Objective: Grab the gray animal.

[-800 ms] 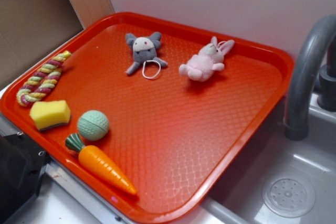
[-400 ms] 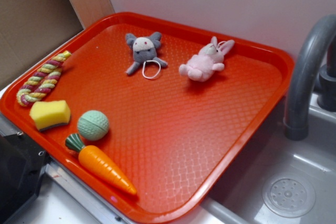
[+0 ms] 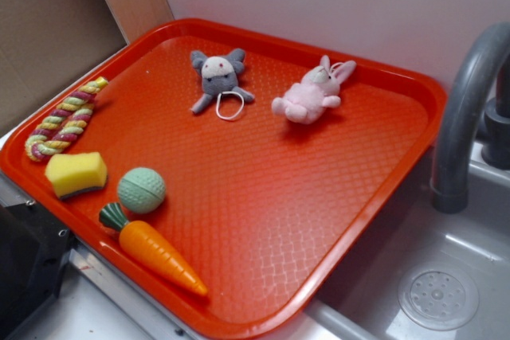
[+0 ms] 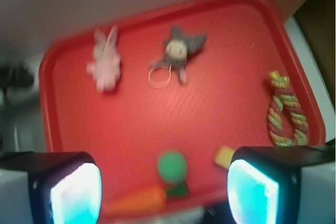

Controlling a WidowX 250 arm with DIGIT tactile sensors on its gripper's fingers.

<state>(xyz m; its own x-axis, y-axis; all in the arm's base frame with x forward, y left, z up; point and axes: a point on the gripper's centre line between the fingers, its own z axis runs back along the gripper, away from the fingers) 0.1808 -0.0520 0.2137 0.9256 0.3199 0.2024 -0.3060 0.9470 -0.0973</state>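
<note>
Six toys lie on the red tray [image 3: 398, 165] beside a sink [image 3: 446, 276]; end effector [image 4: 163, 192] spread.

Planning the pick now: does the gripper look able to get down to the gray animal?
Probably yes. The gripper is open and high above the tray; the gray animal lies alone, apart from the pink bunny, nothing covering it.

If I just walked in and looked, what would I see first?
The big orange-red tray fills most of the view, beside a gray sink with a faucet. At its far edge the gray animal lies next to a pink plush bunny. Along the near left edge sit a rope toy, a yellow sponge, a green ball and a toy carrot, with the open claw high above.
</note>
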